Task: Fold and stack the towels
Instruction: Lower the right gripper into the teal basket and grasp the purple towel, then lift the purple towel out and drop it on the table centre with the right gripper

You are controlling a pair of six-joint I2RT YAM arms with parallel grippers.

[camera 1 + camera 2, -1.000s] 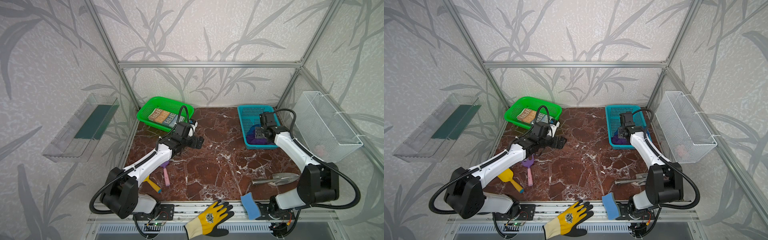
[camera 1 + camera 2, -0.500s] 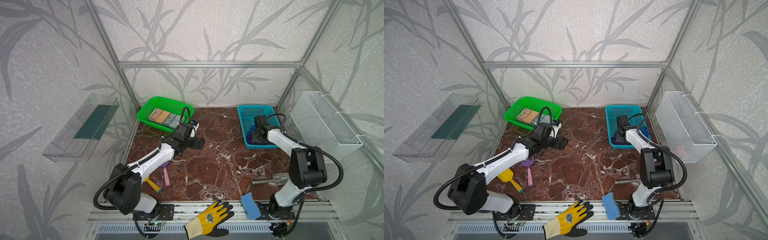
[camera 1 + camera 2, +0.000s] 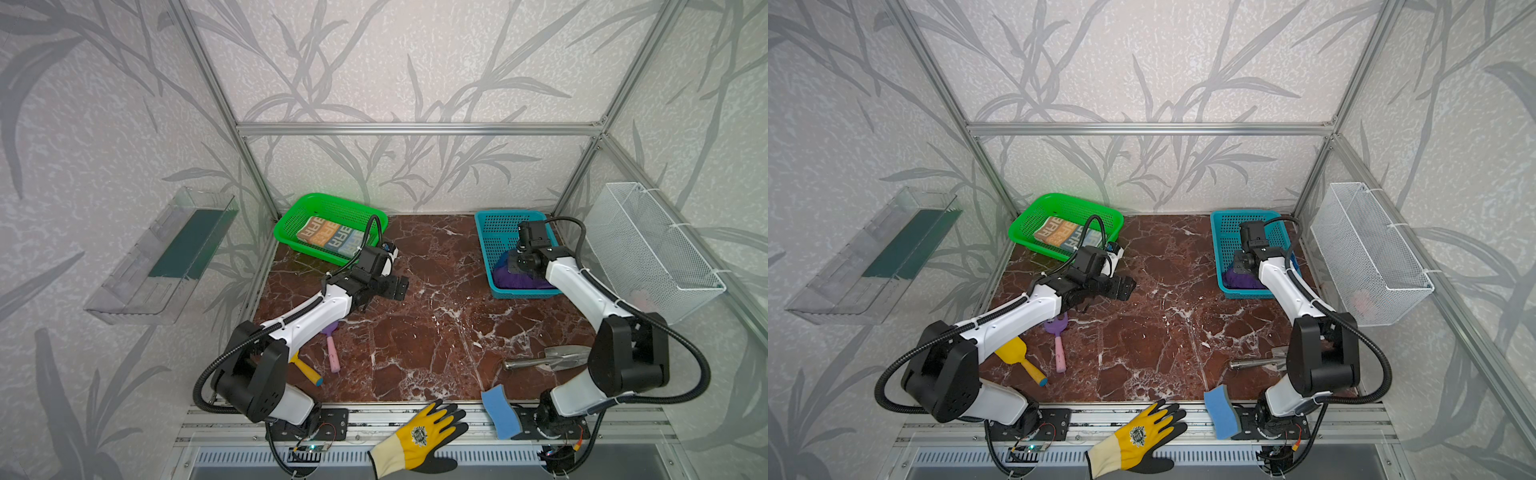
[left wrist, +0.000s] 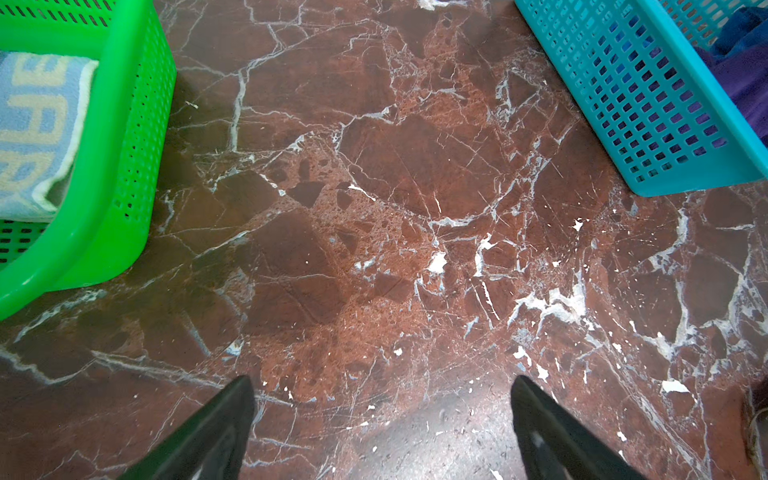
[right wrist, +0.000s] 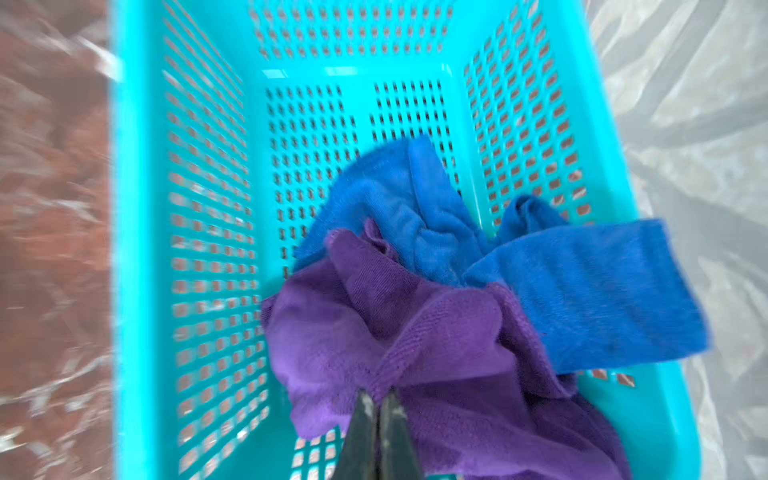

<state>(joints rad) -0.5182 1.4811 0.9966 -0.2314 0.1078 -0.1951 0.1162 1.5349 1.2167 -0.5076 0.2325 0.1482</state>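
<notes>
- Right gripper (image 5: 376,401) — fingers clenched on a ridge of the purple towel (image 5: 345,332), in the teal basket (image 3: 498,237) at 1 o'clock on the table (image 3: 415,332).
- Blue towel (image 5: 602,299) lies crumpled against the purple towel, one flap over the rim.
- Left gripper (image 4: 381,384) is spread wide, grasping nothing, above bare table.
- Lettered towel (image 3: 332,235) — folded in the green basket (image 3: 299,212), 11 o'clock.

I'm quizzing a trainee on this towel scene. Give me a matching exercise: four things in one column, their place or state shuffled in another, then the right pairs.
1. lettered towel
2. purple towel
3. left gripper
4. blue sponge

A. open above the bare marble table
B. pinched by the right gripper in the teal basket
C. at the table's front edge
D. lying in the green basket

Pairs: 1-D, 2-B, 3-A, 4-C
</notes>
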